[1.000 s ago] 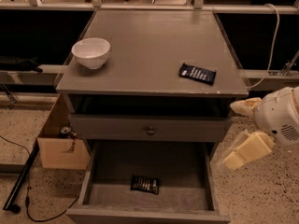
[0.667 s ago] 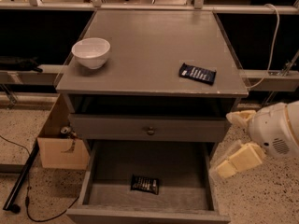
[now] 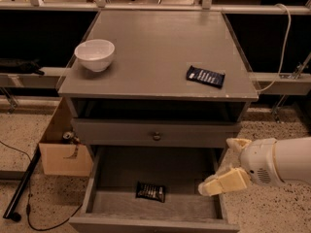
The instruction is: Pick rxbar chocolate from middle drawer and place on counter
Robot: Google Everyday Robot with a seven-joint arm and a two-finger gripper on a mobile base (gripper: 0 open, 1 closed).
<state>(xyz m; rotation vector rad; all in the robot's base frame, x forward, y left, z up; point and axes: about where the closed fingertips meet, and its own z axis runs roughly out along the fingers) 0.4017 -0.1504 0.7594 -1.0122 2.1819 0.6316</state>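
The rxbar chocolate (image 3: 150,191), a small dark bar, lies flat on the floor of the open middle drawer (image 3: 112,169), near the front centre. My gripper (image 3: 217,166) comes in from the right, over the drawer's right wall, to the right of the bar and apart from it. Its two pale fingers (image 3: 224,182) are spread and hold nothing. The grey counter (image 3: 155,52) is the cabinet top above.
A white bowl (image 3: 95,54) stands at the counter's left. A navy-blue bar (image 3: 205,76) lies at its right front. The drawer front with a round knob (image 3: 156,136) is shut above the open drawer. A cardboard box (image 3: 63,149) stands on the floor at the left.
My gripper has moved left and down, from beside the cabinet to the open drawer's right side. The bar has not moved.
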